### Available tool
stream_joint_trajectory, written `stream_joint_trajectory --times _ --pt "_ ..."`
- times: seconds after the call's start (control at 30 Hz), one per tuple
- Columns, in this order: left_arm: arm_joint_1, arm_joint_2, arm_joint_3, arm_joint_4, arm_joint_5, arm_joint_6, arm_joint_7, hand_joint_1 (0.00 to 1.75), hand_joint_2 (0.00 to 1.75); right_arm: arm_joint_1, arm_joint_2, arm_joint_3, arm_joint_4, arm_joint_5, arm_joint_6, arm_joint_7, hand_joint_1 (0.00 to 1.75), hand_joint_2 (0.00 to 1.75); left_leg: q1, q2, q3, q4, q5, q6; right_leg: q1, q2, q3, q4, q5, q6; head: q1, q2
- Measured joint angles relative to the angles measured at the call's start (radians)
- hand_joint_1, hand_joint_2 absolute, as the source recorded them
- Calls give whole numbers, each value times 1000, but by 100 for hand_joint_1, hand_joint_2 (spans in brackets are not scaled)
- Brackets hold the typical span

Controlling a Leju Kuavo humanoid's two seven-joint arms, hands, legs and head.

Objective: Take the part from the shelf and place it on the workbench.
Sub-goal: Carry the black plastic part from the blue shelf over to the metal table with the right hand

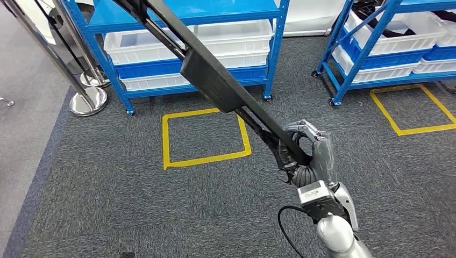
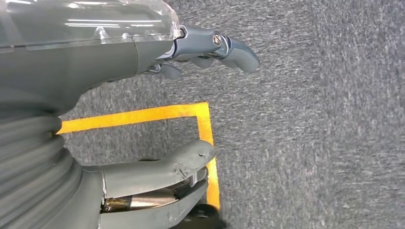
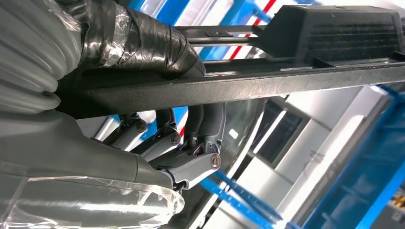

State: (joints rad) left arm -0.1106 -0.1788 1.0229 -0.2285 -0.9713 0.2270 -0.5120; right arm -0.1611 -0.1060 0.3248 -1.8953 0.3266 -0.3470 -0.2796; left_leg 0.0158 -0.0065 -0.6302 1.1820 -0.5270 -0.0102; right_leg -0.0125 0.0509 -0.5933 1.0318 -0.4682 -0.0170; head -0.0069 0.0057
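Right hand (image 1: 307,156) is wrapped tight around the lower end of the part (image 1: 215,80), a long black bar with a flat block midway, held up off the grey carpet (image 1: 134,204) and slanting toward the blue shelf (image 1: 277,48) stacked with white bins (image 1: 140,45). Left hand (image 2: 191,95) hangs free, fingers spread, holding nothing, above yellow floor tape (image 2: 143,114).

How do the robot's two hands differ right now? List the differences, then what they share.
The right hand grips the long black part; the left hand holds nothing. The right hand's fingers wrap the part's bar; the left hand's fingers are spread above the carpet. Both are grey with ribbed wrist covers.
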Motion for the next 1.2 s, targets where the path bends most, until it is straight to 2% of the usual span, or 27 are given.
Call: stream_joint_trajectory --times 0.07,0.1,0.13,0.2,0.23,0.27,0.33,0.37,0.4,0.43,0.47,0.5,0.57,0.6,0.63,0.7,0.73,0.77,0.83,0.9,0.93,0.97,1.0,1.07,1.13,1.17,1.2 --pt "0 0 1 0 0 1 0 0 175 3 -2 -8 -5 -1 -3 0 175 175 5 -42 61 -116 37 1 -2 21 -7 5 3 9 0 0" --pt "1 0 1 0 0 1 -1 0 175 4 -2 -11 -8 -2 -5 0 175 175 5 -59 75 -146 41 2 -3 31 -13 7 6 16 0 0" --pt "1 0 2 0 0 1 -1 0 175 6 -2 -13 -10 -2 -8 0 175 175 3 -64 78 -155 37 4 -6 42 -19 6 11 24 0 0" --pt "1 0 2 0 0 1 -1 0 175 13 -6 -21 -15 -2 -11 0 175 175 0 -45 78 -165 44 15 -11 57 -27 5 18 39 0 0" --pt "0 0 2 0 0 2 -1 0 175 17 -8 -25 -18 -2 -11 0 175 175 0 -33 79 -171 49 24 -11 48 -33 11 12 43 0 0" --pt "-1 0 2 0 0 2 -1 0 175 20 -10 -28 -20 -2 -11 -1 175 175 1 -21 80 -178 55 33 -10 29 -44 34 -5 47 1 0" --pt "0 0 2 0 0 2 -1 0 175 22 -12 -31 -23 -2 -12 -1 175 175 -2 5 79 -184 60 44 -7 -19 -89 134 -66 50 1 0" --pt "1 0 2 0 1 2 -1 0 175 24 -13 -31 -24 -2 -12 -1 175 175 -4 19 77 -183 60 47 -7 -31 -118 198 -97 52 1 0" --pt "2 0 2 0 1 2 -1 0 175 27 -13 -32 -24 -3 -11 -1 175 175 -6 33 76 -183 60 48 -8 -37 -138 246 -113 53 1 0" --pt "3 -1 2 0 1 2 -1 0 175 30 -14 -33 -24 -3 -11 -1 175 175 -7 46 75 -182 60 48 -8 -41 -143 264 -113 54 1 0" --pt "2 -1 2 0 2 2 -1 0 175 32 -14 -34 -24 -3 -11 -1 175 175 -8 59 74 -180 59 48 -8 -46 -130 247 -95 55 1 0" --pt "2 -1 2 0 2 2 -1 0 175 34 -15 -35 -25 -3 -11 -1 175 175 -8 71 74 -178 58 46 -8 -57 -98 195 -65 54 1 0" --pt "0 -1 2 0 2 2 -1 0 175 34 -16 -37 -28 -3 -11 -2 175 175 -12 92 73 -169 51 39 -1 -106 -28 68 -20 48 1 0" --pt "0 -1 2 0 2 3 -1 0 175 33 -16 -38 -31 -2 -10 -3 175 175 -14 101 72 -165 48 35 4 -125 -8 29 -11 42 1 0" --pt "0 -1 2 0 2 3 -1 0 175 33 -16 -39 -33 -1 -10 -4 175 175 -17 111 72 -162 46 30 8 -134 -2 11 -11 37 1 0" --pt "-2 -1 2 0 1 4 -1 0 175 33 -18 -43 -36 3 -8 -5 175 175 -18 129 72 -160 41 21 9 -111 -7 8 -7 24 0 0" --pt "-3 -1 2 0 0 4 -1 0 175 32 -20 -45 -37 6 -5 -4 175 175 -16 119 71 -154 33 15 7 -99 -8 6 -4 18 0 0" --pt "-5 -1 2 0 0 4 -1 0 175 30 -21 -48 -39 11 -2 -4 175 175 -14 97 65 -135 17 9 5 -87 -10 4 0 11 0 0" --pt "-4 -1 2 0 0 4 -1 0 175 23 -23 -50 -42 20 6 -1 175 175 -8 39 27 -40 -43 1 2 -63 -13 3 6 2 0 0" --pt "0 -1 2 0 0 3 0 0 175 19 -25 -50 -42 26 10 2 175 175 -7 19 -28 84 -96 -2 2 -36 -17 4 8 -2 0 0" --pt "1 -1 2 0 0 3 0 0 175 18 -26 -50 -42 28 11 4 175 175 -7 17 -42 115 -98 -2 3 -22 -18 5 9 -2 0 0" --pt "1 -1 2 0 0 3 0 0 175 18 -27 -51 -41 31 11 6 175 175 -7 15 -39 107 -80 0 3 -7 -18 7 10 -2 0 0" --pt "1 -1 2 0 0 3 0 0 175 17 -29 -51 -42 34 12 7 175 175 -7 11 -18 64 -48 3 3 8 -18 9 10 -2 0 0" --pt "-1 -1 3 0 0 3 0 0 175 12 -32 -53 -43 39 15 9 175 175 -5 -31 40 -64 14 12 3 34 -20 13 11 2 0 0" --pt "0 0 3 0 2 3 0 0 175 6 -36 -53 -44 49 21 16 175 175 -4 -70 74 -141 31 18 0 58 -29 15 16 13 0 0" --pt "0 0 3 0 3 2 0 0 175 4 -39 -53 -44 54 23 21 175 175 -5 -73 77 -149 29 20 -3 70 -34 14 21 21 0 0" --pt "-1 0 3 0 3 2 0 0 175 4 -44 -54 -44 59 25 25 175 175 -6 -63 79 -156 32 24 -4 82 -38 11 26 29 0 0"
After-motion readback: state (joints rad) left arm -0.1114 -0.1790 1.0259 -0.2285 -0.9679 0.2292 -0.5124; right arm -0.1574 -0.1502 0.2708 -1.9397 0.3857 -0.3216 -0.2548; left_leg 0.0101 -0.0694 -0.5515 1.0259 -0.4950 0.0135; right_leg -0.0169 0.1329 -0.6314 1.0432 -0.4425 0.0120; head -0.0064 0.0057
